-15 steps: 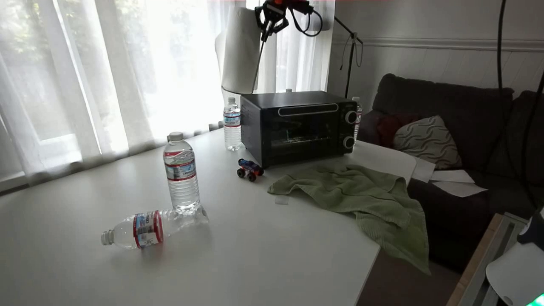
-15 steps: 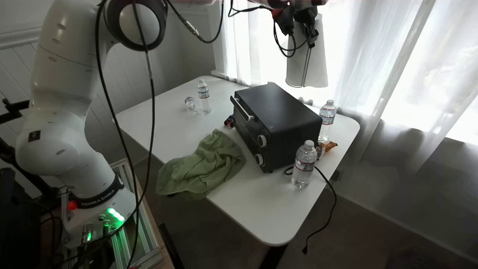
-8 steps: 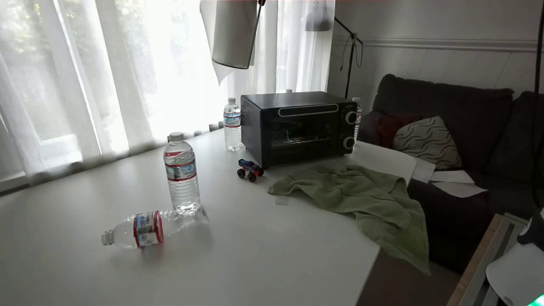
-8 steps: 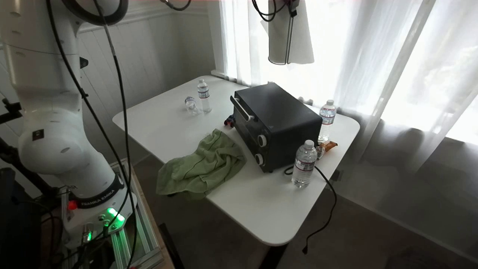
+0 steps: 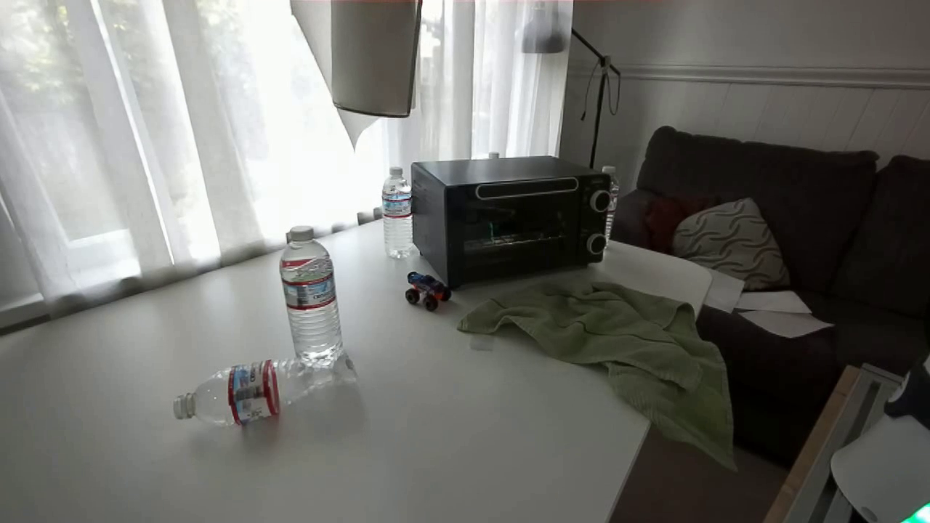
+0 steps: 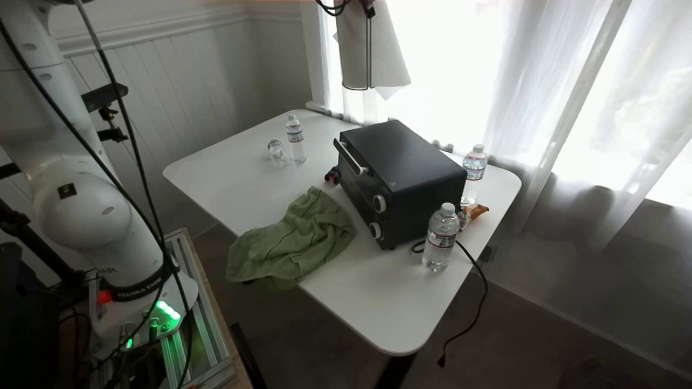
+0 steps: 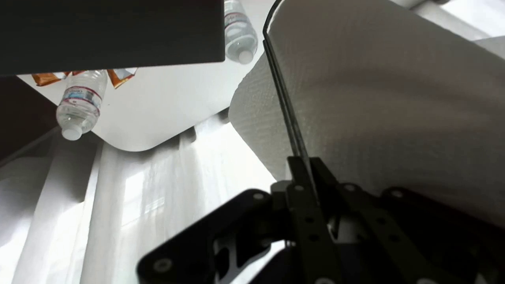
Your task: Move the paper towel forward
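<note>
Fingers are pinching the wire holder tightly, the paper towel hanging up there, presumably mid-carry, with a gentle forward set-down likely coming next.

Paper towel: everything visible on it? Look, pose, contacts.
The paper towel is a pale, matte, textured roll, a loose sheet hanging in a point past its lower end. A thin dark wire runs along its side and bottom rim. It hangs roughly upright in the air, lower end clear of the table; its top is cut off in both exterior views. The end effector is shut on the wire; whether it also presses the paper can't be told.
</note>
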`<state>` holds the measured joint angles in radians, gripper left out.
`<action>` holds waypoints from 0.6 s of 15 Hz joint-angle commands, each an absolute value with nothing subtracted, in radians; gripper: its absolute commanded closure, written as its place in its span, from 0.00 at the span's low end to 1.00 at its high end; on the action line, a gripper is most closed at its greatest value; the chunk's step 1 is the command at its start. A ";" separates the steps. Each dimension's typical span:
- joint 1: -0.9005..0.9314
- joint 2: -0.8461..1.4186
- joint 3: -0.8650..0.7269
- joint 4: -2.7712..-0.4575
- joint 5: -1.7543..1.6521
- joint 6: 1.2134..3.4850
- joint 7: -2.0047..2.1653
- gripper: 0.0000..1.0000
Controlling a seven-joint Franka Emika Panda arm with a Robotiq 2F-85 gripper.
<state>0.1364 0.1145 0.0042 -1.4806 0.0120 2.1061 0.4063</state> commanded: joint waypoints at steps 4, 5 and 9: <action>0.200 -0.066 0.120 -1.785 -0.059 2.211 0.574 0.98; 0.204 -0.064 0.141 -1.809 -0.074 2.258 0.627 0.98; 0.209 -0.011 0.192 -1.856 -0.168 2.393 0.851 0.98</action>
<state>0.2079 -0.0110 0.1717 -1.8057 -0.0905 2.2893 0.6967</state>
